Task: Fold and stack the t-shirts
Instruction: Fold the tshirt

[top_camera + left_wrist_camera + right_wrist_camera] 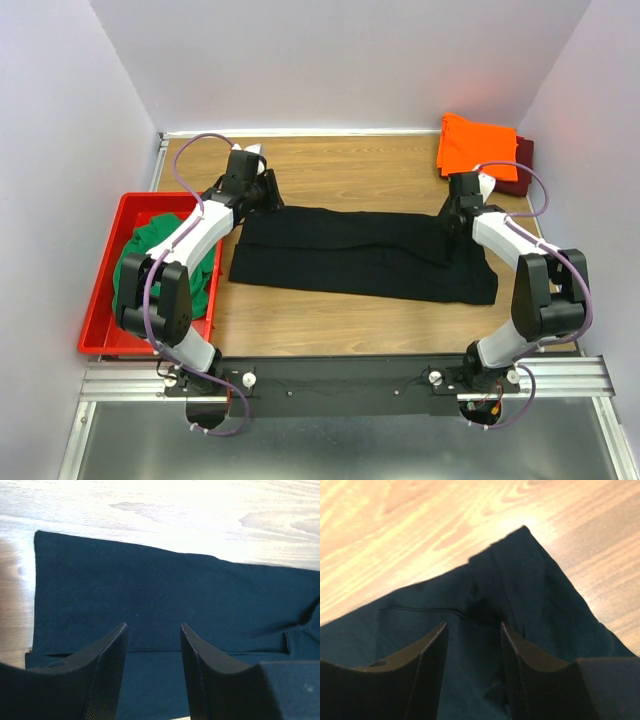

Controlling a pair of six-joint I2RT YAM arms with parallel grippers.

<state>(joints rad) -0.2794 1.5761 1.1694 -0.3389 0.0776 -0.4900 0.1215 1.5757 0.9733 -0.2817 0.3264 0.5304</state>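
The black t-shirt lies on the wooden table folded into a long band. My left gripper is open and empty over its far left corner; the cloth fills the left wrist view beyond the jaws. My right gripper is open and empty over the shirt's far right end, where a sleeve corner shows ahead of the jaws. The orange t-shirt lies folded on the maroon one at the back right. The green t-shirt is bunched in the tray.
A red plastic tray stands at the left edge of the table. White walls close in the back and both sides. The metal mounting rail runs along the near edge.
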